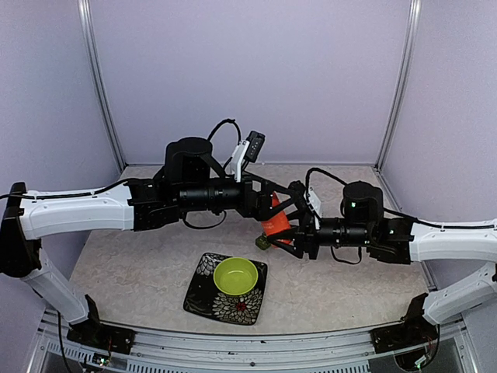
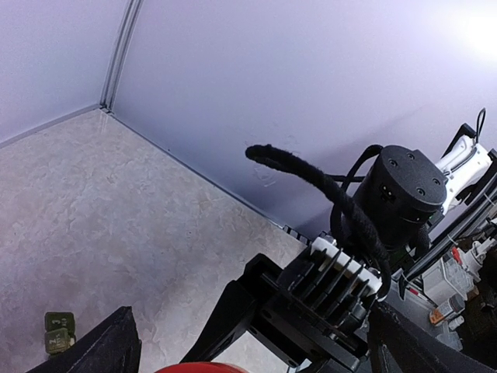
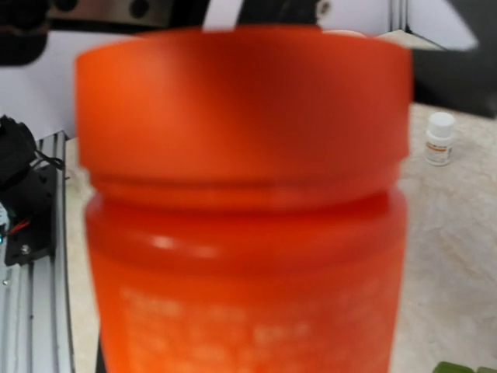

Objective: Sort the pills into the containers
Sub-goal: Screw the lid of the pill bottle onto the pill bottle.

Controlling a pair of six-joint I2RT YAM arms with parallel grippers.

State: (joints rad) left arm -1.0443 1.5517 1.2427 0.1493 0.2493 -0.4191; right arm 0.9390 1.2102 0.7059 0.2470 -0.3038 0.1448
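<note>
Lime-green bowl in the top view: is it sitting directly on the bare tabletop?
No, the lime-green plastic bowl rests on a black-and-white floral square plate.

A lime-green bowl [image 1: 236, 275] sits on a black floral plate [image 1: 203, 294], an orange bottle [image 1: 274, 221] beyond it, a white bottle [image 3: 439, 138] upright.

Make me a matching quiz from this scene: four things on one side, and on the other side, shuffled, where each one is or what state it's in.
Things:
1. orange bottle
2. lime-green bowl
3. dark green pillbox
4. left gripper

Places or states:
A. jaws spread wide open
B. sitting on the patterned plate
C. gripped by the right gripper, off the surface
D. lying on the table

Pairs: 1-C, 2-B, 3-D, 4-A
</note>
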